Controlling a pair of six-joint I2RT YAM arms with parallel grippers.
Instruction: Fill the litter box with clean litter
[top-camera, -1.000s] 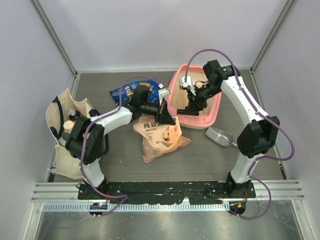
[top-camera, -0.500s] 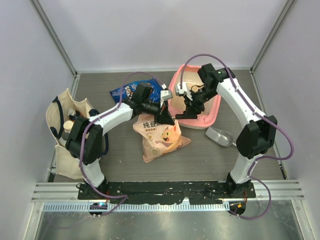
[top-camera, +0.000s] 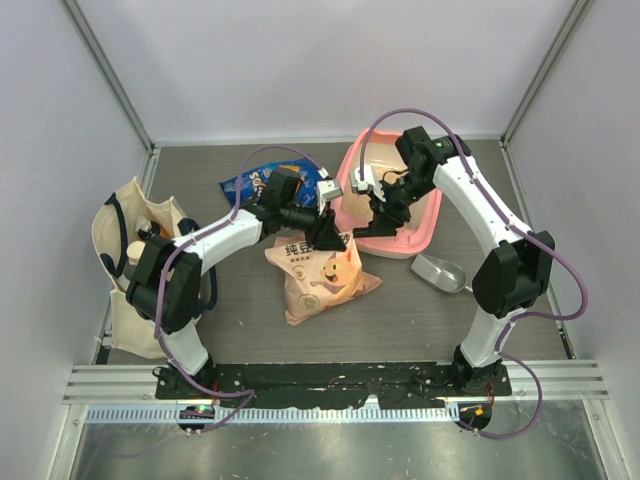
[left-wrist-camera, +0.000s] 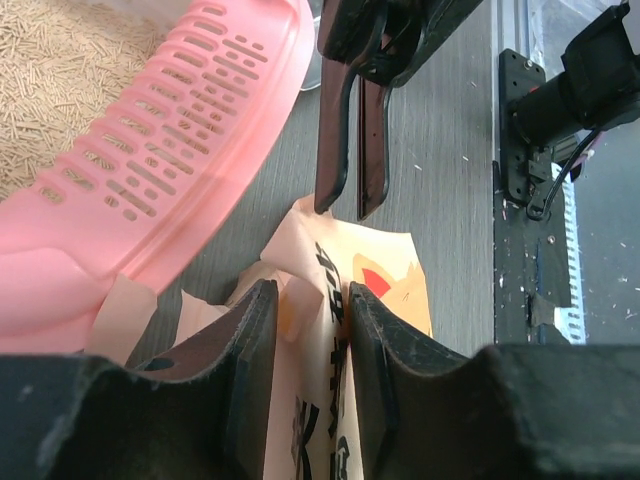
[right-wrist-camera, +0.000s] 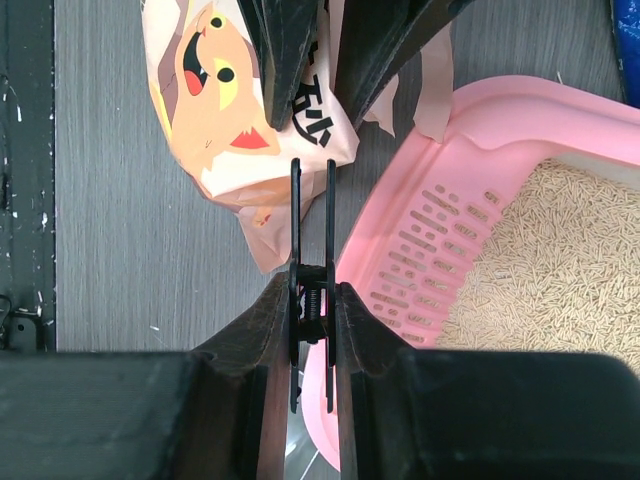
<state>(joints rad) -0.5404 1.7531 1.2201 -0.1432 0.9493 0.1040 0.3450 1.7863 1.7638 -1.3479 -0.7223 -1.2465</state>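
Cream tote bag (top-camera: 125, 250) far left. Blue chip bag (top-camera: 250, 183) toward back, left of centre. My left gripper (left-wrist-camera: 312, 300) at top of litter bag (top-camera: 322, 278): jaws parted, bag's folded edge between them. My right gripper (right-wrist-camera: 312, 290) pinches black clip (right-wrist-camera: 310, 215) over strip between bag and litter box (top-camera: 428, 222). Clean litter (right-wrist-camera: 560, 250) lies in box. Metal scoop (top-camera: 440, 272) beside box's near right corner.

The litter box (left-wrist-camera: 150, 180) is smooth, glossy pink plastic holding rough, matt litter (left-wrist-camera: 60, 80). The litter bag (top-camera: 320, 275) looks papery; the table (left-wrist-camera: 440, 150) is matt grey wood-grain.
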